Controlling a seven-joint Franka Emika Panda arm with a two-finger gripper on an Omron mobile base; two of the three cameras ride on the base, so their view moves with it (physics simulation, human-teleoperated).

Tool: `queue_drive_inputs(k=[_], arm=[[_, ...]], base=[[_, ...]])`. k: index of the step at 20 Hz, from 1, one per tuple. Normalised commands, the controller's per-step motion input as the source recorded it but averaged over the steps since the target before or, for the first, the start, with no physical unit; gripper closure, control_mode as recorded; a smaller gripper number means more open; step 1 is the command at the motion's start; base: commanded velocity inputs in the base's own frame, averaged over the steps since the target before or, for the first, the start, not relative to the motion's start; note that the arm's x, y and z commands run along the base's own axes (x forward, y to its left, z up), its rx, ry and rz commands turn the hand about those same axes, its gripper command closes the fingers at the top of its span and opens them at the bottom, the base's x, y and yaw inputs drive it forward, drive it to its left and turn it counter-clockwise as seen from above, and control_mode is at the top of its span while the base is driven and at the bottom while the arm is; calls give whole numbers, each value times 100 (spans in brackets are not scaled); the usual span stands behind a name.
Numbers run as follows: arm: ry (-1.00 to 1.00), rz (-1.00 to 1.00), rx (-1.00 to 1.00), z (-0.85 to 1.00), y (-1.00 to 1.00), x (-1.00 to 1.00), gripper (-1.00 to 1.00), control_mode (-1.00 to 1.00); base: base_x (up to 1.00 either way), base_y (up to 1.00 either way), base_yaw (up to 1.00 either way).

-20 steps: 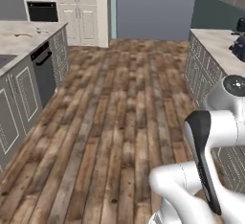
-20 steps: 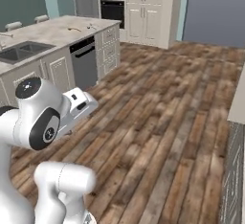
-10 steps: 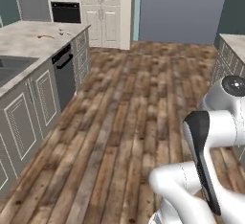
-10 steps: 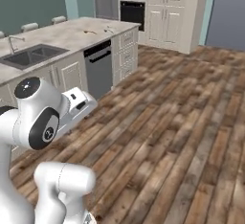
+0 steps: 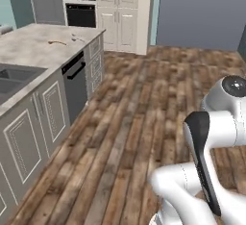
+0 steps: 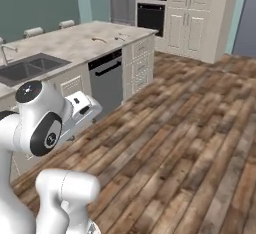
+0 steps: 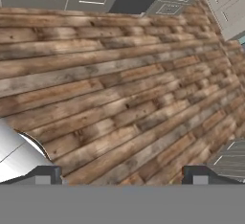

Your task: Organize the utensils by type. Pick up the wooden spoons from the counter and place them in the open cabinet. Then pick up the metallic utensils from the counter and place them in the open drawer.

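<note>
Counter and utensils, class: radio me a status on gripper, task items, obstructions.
Gripper open, empty, aimed at the wood floor. Utensils lie on the counter. Nothing in the way.

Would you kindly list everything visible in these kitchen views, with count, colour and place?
counter: one, beige-grey marbled, left, over grey panelled fronts.
utensils: a few slim shapes, too small to count or sort, on the counter's far end.
sink: one, dark grey, set into the counter.
dishwasher: one, dark grey, under the counter.
wall ovens: two, black, stacked at the far wall.
tall cabinets: cream, beside the ovens.
floor: brown wooden planks.
arm: one, white with dark joints, in the foreground.
gripper: one, dark fingertips, open and empty over the floor.
</note>
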Motion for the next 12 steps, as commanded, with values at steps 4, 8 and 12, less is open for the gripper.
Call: queue_drive_inputs(k=[4,8,12], arm=[[0,0,0,0,0,0,-100,100],[0,0,0,0,0,0,-100,100],[0,0,0,0,0,0,-100,100]], base=[[100,0,22],[100,0,23],[100,0,25]])
